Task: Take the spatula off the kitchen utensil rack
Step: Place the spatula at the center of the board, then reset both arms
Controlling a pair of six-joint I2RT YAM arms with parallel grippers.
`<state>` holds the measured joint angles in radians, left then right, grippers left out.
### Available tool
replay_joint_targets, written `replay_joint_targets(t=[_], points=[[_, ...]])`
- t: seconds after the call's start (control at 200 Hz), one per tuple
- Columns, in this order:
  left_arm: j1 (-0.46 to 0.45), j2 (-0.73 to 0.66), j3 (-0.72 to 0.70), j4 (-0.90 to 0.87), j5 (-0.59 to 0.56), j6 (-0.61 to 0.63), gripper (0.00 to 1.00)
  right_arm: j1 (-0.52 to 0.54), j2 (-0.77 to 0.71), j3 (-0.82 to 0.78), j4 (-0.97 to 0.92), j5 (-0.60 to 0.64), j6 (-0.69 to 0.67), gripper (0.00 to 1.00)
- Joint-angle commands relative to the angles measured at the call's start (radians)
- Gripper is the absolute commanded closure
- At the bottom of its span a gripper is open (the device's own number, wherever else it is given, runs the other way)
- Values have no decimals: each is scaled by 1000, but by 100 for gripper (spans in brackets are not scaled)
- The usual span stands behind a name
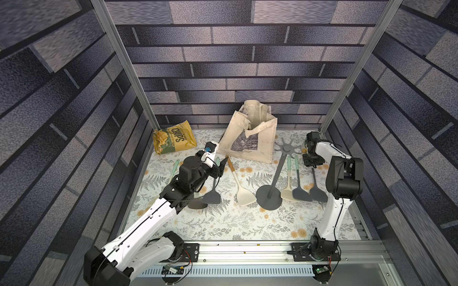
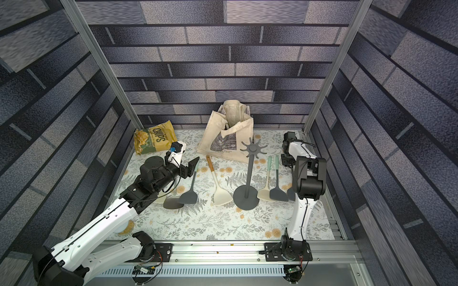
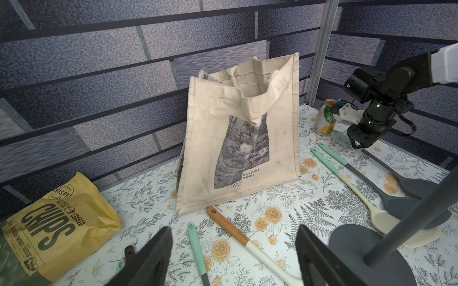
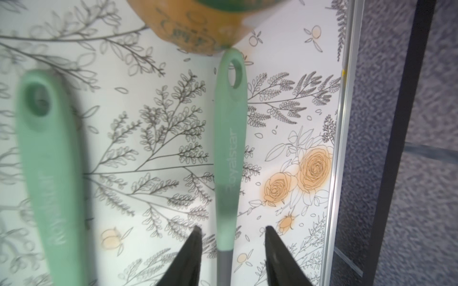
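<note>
Three spatulas flat on the counter (image 1: 223, 227) to the right of the kitchen utensil rack (image 1: 269, 199), heads toward the front edge. Outermost of the three: the spatula (image 1: 318, 194), dark grey with a mint handle, off the hooks, lying nearest the counter's right edge. Around that handle, right fingers (image 4: 192, 250) spread, one on each side with a gap either way, pinching nothing. Near the handle's outer side, a metal edge strip (image 4: 338, 153), wall panel straight beyond it; scant room on that flank. Handle tip up by a drink can (image 4: 193, 37); touching or just short, cannot tell. More room inward, as far as a second mint handle (image 4: 49, 161), blurred.

Between the task's one and the rack, a middle spatula (image 1: 301, 194) and a cream spatula (image 1: 287, 193) side by side, the cream head just beside the disc base. Rack upright, star top by the tote bag (image 1: 250, 138) standing at the back. Left of the rack, a wooden-handled spatula (image 1: 243, 195) and a left grey spatula (image 1: 212, 196), apart from each other. Above those two handles, left fingers (image 3: 156, 255) spread wide, holding nothing. In the back left corner, a chips bag (image 1: 173, 141). Broadest bare stretch of counter along the front, between the spatula heads and the rail (image 1: 247, 250) carrying both arm bases.
</note>
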<state>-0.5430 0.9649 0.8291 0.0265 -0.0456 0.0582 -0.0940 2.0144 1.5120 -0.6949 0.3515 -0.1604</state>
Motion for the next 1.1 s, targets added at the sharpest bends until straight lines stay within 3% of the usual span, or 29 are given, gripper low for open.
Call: replay_joint_targets(t=[0.0, 0.07, 0.135, 0.235, 0.331, 0.506, 0.616, 0.706, 0.766, 0.876, 0.932, 1.032, 1.092], points=[[79, -47, -28, -12, 29, -70, 15, -5, -176, -55, 55, -136, 64, 42], [144, -67, -47, 1, 46, -91, 12, -6, -283, -141, 134, -205, 102, 27], [210, -77, -62, 2, 56, -110, 0, -6, -388, -243, 245, -266, 157, 16], [316, -67, -83, -12, 72, -141, 0, -6, -526, -430, 480, -356, 261, 0], [401, -56, -138, 19, 42, -185, 0, -6, -610, -618, 698, -388, 343, 0], [526, -16, -254, 140, 36, -238, 0, -4, -655, -878, 1062, -370, 335, 0], [544, 36, -318, 258, -42, -207, 0, 5, -609, -962, 1143, -331, 298, 0], [547, 94, -381, 409, -107, -167, 0, 37, -585, -1114, 1444, -269, 283, 0], [548, 161, -417, 531, -131, -134, 0, 83, -603, -1165, 1503, -209, 242, 0], [543, 328, -423, 663, -128, -78, 0, 187, -438, -1269, 1906, -169, 117, 0], [541, 393, -373, 568, -124, -84, 0, 238, -489, -1239, 1765, -129, 68, 0], [452, 503, -430, 782, -155, 27, 0, 224, -474, -1210, 1733, -126, 91, 0], [462, 489, -415, 733, -167, 9, 0, 217, -481, -1193, 1689, -127, 100, 0]])
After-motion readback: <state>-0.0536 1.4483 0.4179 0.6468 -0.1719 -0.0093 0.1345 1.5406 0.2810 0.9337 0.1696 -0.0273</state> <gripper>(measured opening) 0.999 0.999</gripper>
